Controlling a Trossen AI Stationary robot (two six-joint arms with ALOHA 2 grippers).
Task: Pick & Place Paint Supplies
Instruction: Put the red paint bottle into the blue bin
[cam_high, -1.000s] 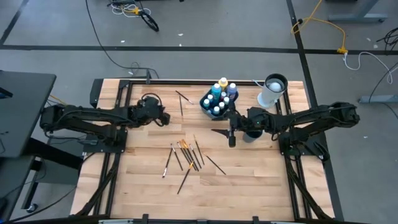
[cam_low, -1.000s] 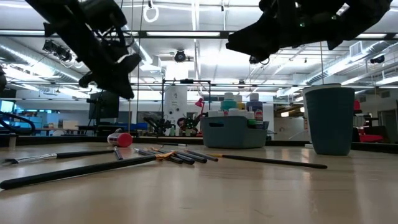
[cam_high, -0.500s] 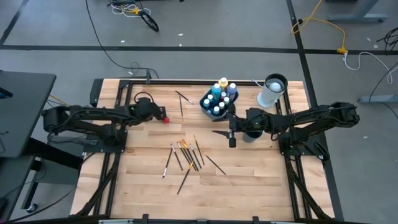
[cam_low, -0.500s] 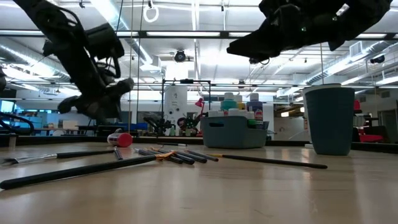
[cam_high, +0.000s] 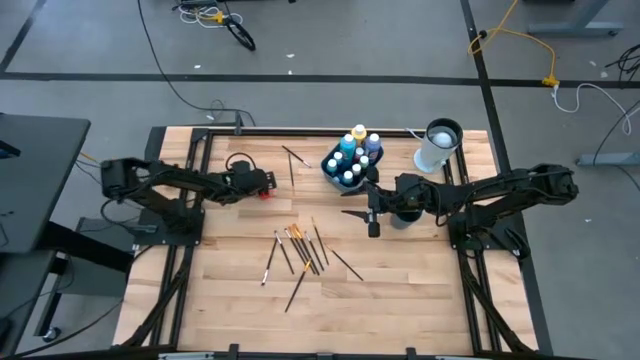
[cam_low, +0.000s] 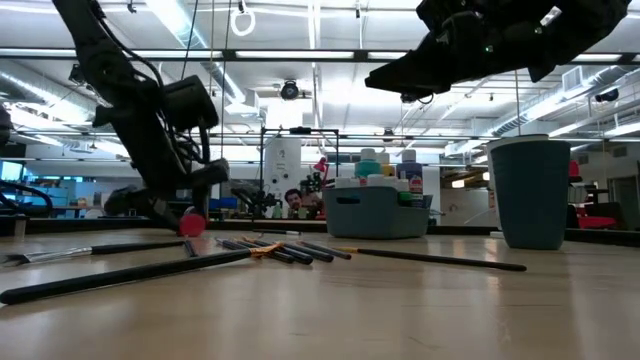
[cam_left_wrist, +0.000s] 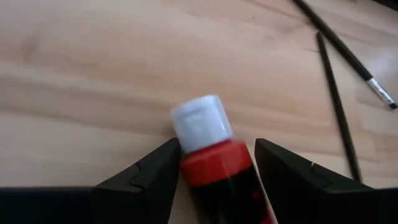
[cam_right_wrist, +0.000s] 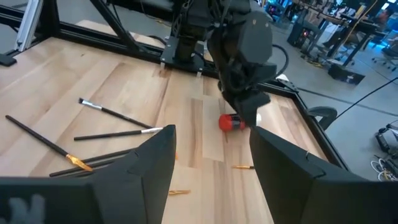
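Note:
A red paint bottle (cam_left_wrist: 214, 163) with a white cap (cam_left_wrist: 198, 122) lies on its side on the wood table, left of centre (cam_high: 264, 191). My left gripper (cam_high: 256, 184) is down at the table, open, with one finger on each side of the bottle. My right gripper (cam_high: 372, 213) hangs open above the table's middle with nothing between its fingers (cam_right_wrist: 211, 134). Several more paint bottles stand in a blue-grey bin (cam_high: 352, 160) at the far middle. Several brushes (cam_high: 300, 250) lie loose near the centre. My left gripper has its fingers (cam_left_wrist: 163, 163) at both sides of the red bottle's body just below the cap (cam_left_wrist: 217, 155), coming in low along the bottle. Whether they touch it I cannot tell. The bottle lies flat on the table.
A tall white cylinder with a dark top (cam_high: 438, 145) stands at the far right. A blue cup (cam_low: 530, 190) stands under my right arm. Two more brushes (cam_high: 292, 160) lie left of the bin. Bare wood stretches along the near edge.
My left gripper has come down from well above the table to the tabletop, ending at the red bottle. The bottle, hidden under the gripper a second ago, has stayed where it lay.

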